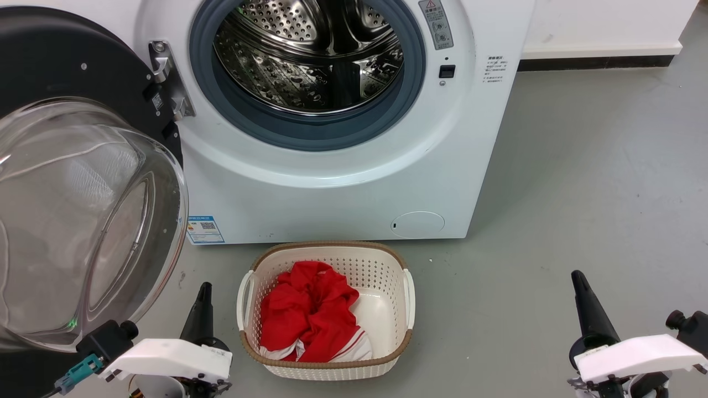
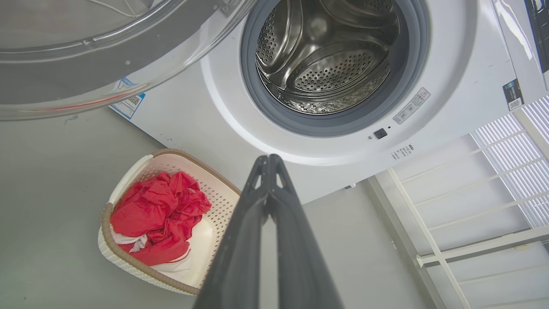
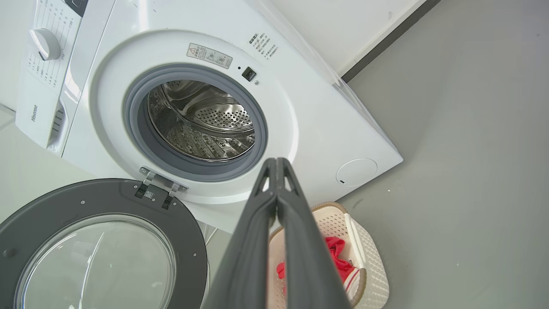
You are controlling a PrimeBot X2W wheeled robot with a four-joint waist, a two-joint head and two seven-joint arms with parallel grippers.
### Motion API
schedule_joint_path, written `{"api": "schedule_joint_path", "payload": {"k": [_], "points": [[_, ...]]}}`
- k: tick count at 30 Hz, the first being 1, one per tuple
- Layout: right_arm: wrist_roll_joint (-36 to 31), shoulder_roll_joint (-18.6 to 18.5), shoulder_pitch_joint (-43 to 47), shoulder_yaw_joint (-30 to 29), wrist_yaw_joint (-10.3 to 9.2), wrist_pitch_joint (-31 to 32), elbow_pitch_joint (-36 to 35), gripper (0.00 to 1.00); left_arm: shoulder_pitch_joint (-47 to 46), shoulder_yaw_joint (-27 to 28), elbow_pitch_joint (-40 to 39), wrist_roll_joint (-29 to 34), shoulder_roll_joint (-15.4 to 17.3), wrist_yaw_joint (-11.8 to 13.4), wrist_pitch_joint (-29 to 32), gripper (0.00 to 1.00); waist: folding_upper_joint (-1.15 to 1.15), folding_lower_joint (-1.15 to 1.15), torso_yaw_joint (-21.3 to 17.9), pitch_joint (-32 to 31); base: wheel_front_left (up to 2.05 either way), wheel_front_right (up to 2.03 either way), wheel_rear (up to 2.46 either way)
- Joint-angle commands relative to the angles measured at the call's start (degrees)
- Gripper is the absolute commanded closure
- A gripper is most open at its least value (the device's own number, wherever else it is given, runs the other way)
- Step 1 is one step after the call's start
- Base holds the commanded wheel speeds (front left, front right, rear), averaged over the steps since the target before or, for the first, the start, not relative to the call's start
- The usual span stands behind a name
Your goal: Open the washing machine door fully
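**Door swung wide, both arms parked low**

The washing machine door [image 1: 83,221] hangs on its hinge [image 1: 168,83] at 9 o'clock from the steel drum [image 1: 310,55], its glass bowl bulging toward the camera, and the mouth of the washing machine [image 1: 332,188] is unobstructed. The opening step looks all but done. Any remaining move would be a light push on the door's rim, further toward 9 o'clock, without knocking the laundry basket [image 1: 326,246] at 6 o'clock from the machine.

The left pincer [image 1: 206,288] rests at 7 o'clock in the head view, just beside the door but not touching it. The right pincer [image 1: 576,276] sits at 5 o'clock, well apart. Both point up toward the machine – fingers pressed together, pinching nothing.
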Motion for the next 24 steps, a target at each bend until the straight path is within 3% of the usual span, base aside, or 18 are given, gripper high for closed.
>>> {"api": "schedule_joint_path", "payload": {"k": [1, 24], "points": [[1.59, -0.45, -1.74, -0.18, 0.00, 0.18, -0.33, 1.00, -1.48, 0.42, -0.44, -1.34, 0.03, -0.43, 0.27, 1.00, 0.00, 0.00, 0.00, -0.01, 0.00, 0.00, 0.00], [18.11, -0.49, -3.58, -1.47, 0.00, 2.89, 1.87, 1.00, -2.65, 3.46, 0.82, -16.52, -1.04, -3.00, 4.17, 1.00, 0.00, 0.00, 0.02, -0.36, 0.00, 0.00, 0.00]]}}
